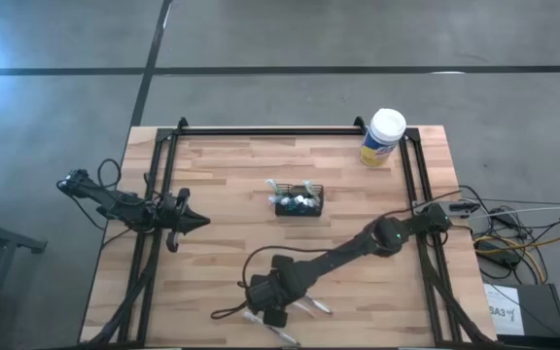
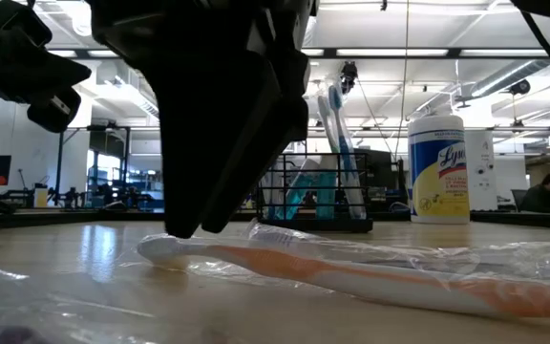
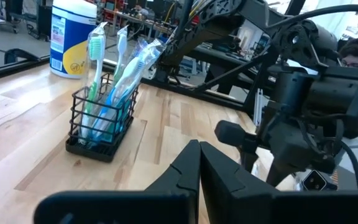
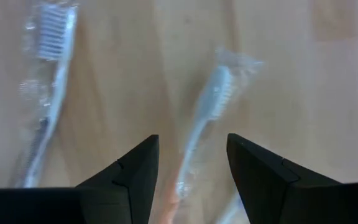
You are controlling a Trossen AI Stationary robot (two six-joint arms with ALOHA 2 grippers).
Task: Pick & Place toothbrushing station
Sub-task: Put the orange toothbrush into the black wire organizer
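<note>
The toothbrushing station, a small black mesh caddy [image 1: 297, 201] with several wrapped toothbrushes standing in it, rests on its base at the table's middle; it also shows in the low view [image 2: 318, 194] and the left wrist view [image 3: 101, 118]. A wrapped orange-and-white toothbrush [image 4: 202, 127] lies flat on the table near the front edge [image 2: 351, 272]. My right gripper [image 4: 191, 168] is open and points down over it, one finger on either side of its handle, low over the table [image 1: 278, 313]. A second wrapped toothbrush [image 4: 45, 93] lies beside it. My left gripper [image 1: 197, 222] is shut and empty at the table's left.
A white-lidded, yellow-labelled round canister [image 1: 383, 137] stands at the far right corner, behind the caddy in the low view [image 2: 437, 167]. Black frame rails [image 1: 158, 185] run along the table's left, right and far sides. Bare wood lies between the caddy and the front toothbrushes.
</note>
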